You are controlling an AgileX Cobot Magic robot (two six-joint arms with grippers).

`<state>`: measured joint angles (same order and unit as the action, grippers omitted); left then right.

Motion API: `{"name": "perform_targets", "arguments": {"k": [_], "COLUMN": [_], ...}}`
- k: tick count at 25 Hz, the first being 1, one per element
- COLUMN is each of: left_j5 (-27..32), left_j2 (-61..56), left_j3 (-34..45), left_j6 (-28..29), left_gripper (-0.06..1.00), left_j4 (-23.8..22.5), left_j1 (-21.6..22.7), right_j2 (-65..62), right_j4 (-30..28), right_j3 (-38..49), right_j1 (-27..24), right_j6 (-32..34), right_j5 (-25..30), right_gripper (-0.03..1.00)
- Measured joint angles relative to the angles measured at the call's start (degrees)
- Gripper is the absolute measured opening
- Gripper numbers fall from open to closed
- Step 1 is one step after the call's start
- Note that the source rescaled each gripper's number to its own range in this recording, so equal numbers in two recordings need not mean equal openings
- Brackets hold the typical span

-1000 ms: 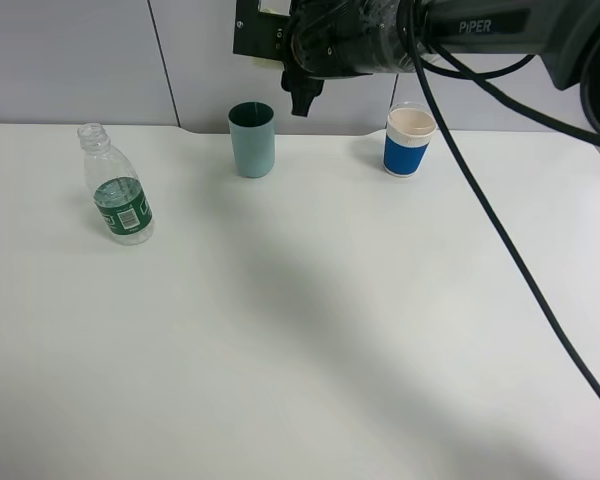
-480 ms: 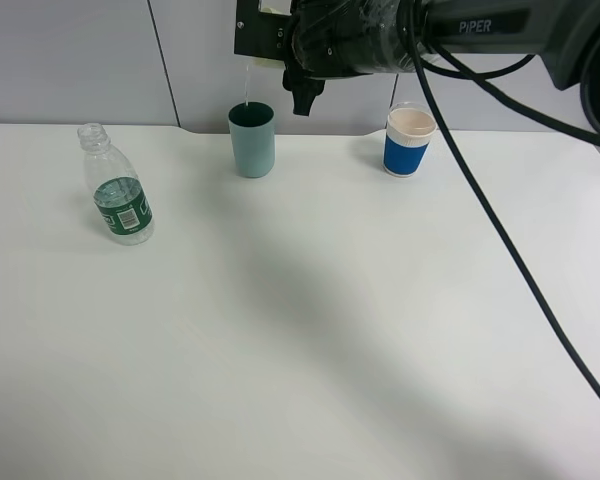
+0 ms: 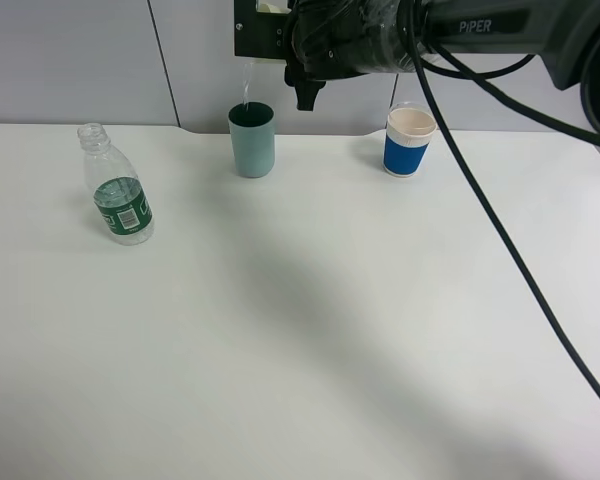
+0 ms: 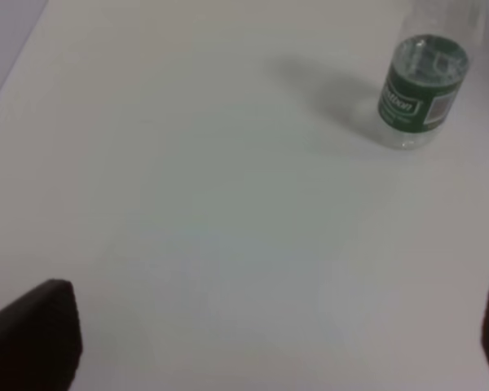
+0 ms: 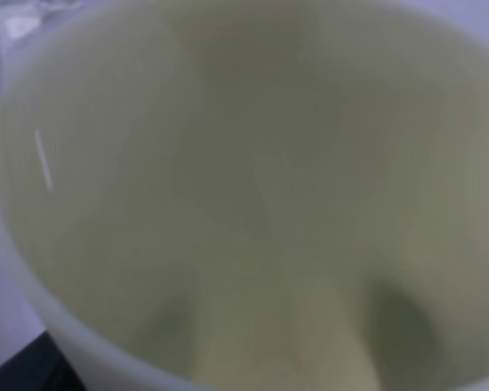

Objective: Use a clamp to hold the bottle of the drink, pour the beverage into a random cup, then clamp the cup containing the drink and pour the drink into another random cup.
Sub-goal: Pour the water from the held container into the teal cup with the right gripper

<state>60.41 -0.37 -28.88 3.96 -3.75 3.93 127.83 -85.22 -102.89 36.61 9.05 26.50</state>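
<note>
Now I'm mid second pour: right fingers (image 3: 303, 90) grip the yellow cup (image 5: 244, 195) tipped over the teal cup (image 3: 251, 140), thin stream (image 3: 246, 88) falling in, left fingers (image 4: 33, 334) open; next I'd tip further to drain it.

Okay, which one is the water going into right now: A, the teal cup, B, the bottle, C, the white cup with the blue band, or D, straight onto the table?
A: a thin stream of water falls from the pale yellow-green cup held above into the teal cup.
</note>
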Motion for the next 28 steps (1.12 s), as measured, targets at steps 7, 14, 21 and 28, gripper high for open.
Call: {"name": "perform_targets", "arguments": {"k": [7,14,21,28], "left_j5": [0.0,-0.1,-0.1,-0.1], "left_j2": [0.0,0.0,0.0,0.0], "left_j3": [0.0,0.0,0.0,0.0], "left_j6": [0.0,0.0,0.0,0.0], "left_gripper": [1.00,1.00,1.00,1.00], "left_j4": [0.0,0.0,0.0,0.0], "left_j1": [0.0,0.0,0.0,0.0], "right_j2": [0.0,0.0,0.0,0.0], "right_j4": [-1.1,-1.5,-1.6,-1.9], "right_j3": [0.0,0.0,0.0,0.0], "right_j1": [0.0,0.0,0.0,0.0], "right_j6": [-3.3,-7.5,-8.3,-8.3], "right_j5": [0.0,0.0,0.0,0.5], "right_gripper": [0.01,0.01,0.01,0.01]}}
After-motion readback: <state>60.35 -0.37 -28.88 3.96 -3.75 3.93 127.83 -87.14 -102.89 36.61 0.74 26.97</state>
